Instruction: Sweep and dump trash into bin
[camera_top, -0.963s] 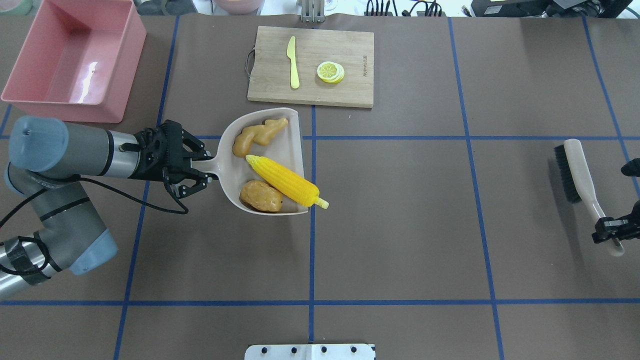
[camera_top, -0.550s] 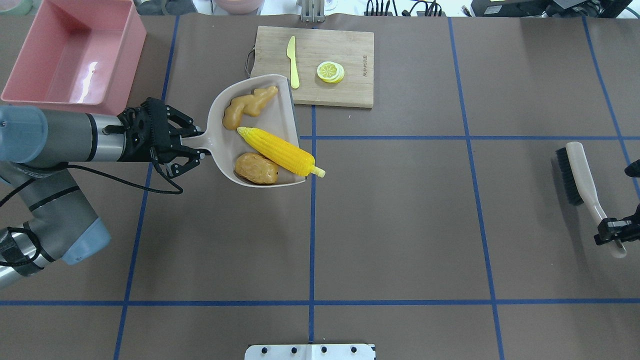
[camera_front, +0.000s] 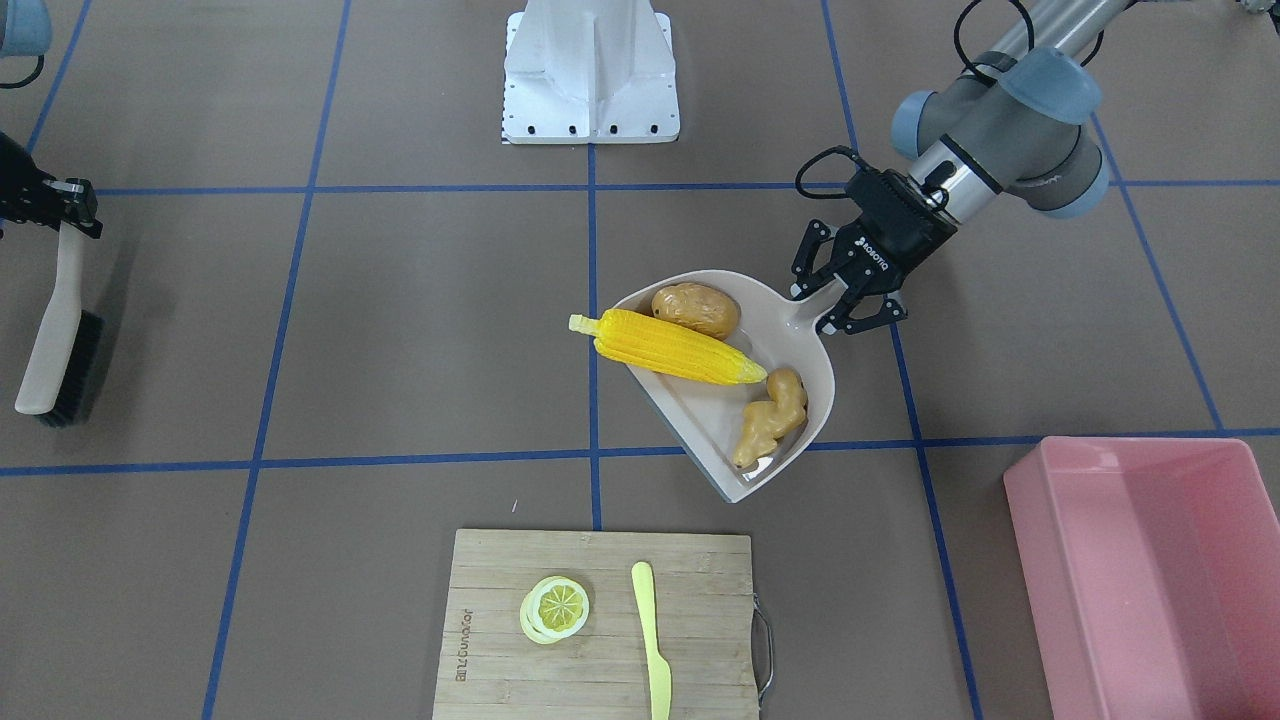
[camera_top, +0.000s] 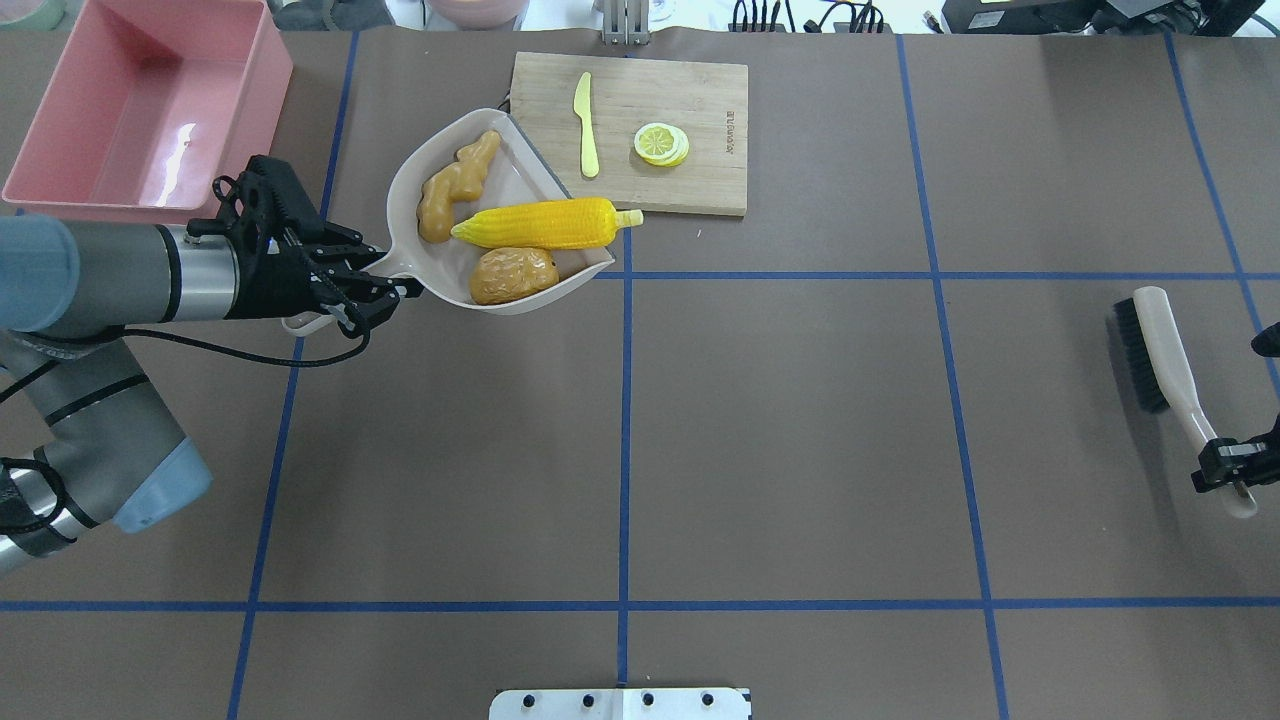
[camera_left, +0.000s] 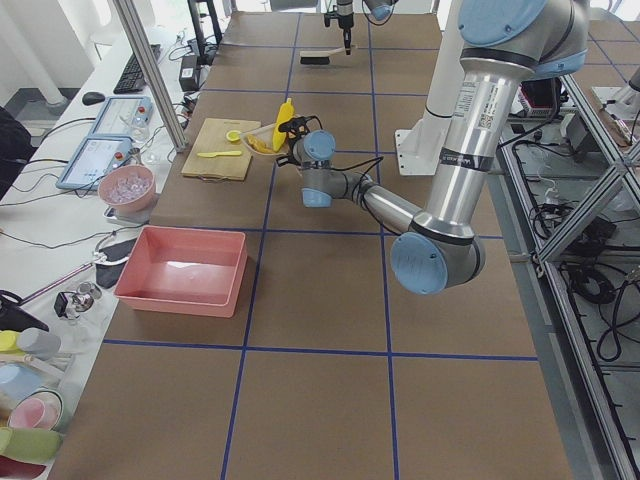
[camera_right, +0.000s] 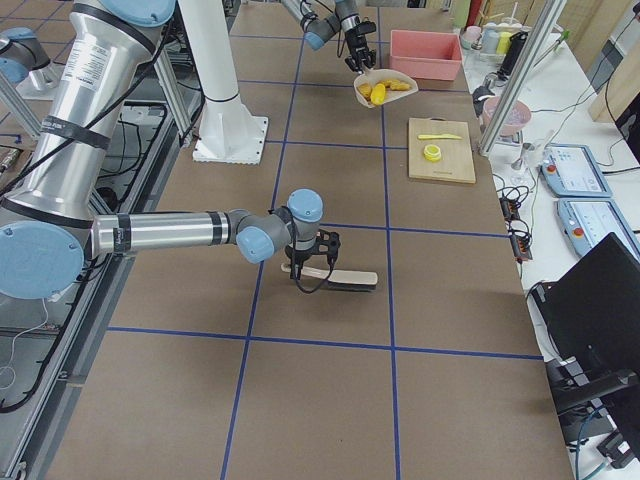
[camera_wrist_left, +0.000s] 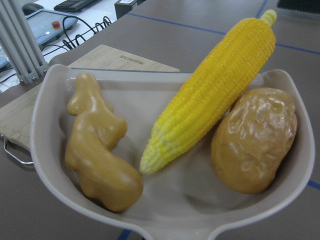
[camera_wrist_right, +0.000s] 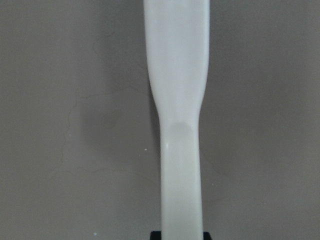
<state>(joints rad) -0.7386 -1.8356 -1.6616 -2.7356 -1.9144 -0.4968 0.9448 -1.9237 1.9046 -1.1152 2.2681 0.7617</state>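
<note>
My left gripper (camera_top: 375, 283) is shut on the handle of the beige dustpan (camera_top: 400, 190) and holds it above the table. The yellow corn cob (camera_top: 540, 222), the orange-brown potato (camera_top: 512, 275) and the tan ginger root (camera_top: 452, 188) lie in the pan. The left wrist view shows the corn cob (camera_wrist_left: 215, 95) lying between the ginger root (camera_wrist_left: 97, 145) and the potato (camera_wrist_left: 255, 140). The pink bin (camera_top: 262, 100) stands at the far left, apart from the pan. My right gripper (camera_top: 1235, 465) is shut on the handle of the brush (camera_top: 1150, 340) at the right edge.
A wooden cutting board (camera_top: 680, 170) with a pale yellow knife (camera_top: 586, 125) and a lemon slice (camera_top: 661, 143) lies at the back middle. The pan's far corner overlaps the board's near left corner in the overhead view. The robot base (camera_front: 590, 70) stands at the near side.
My left arm has swung the dustpan back and to the left, nearer the bin, turning it. The corn cob's tip now points right. The right arm has hardly moved.
</note>
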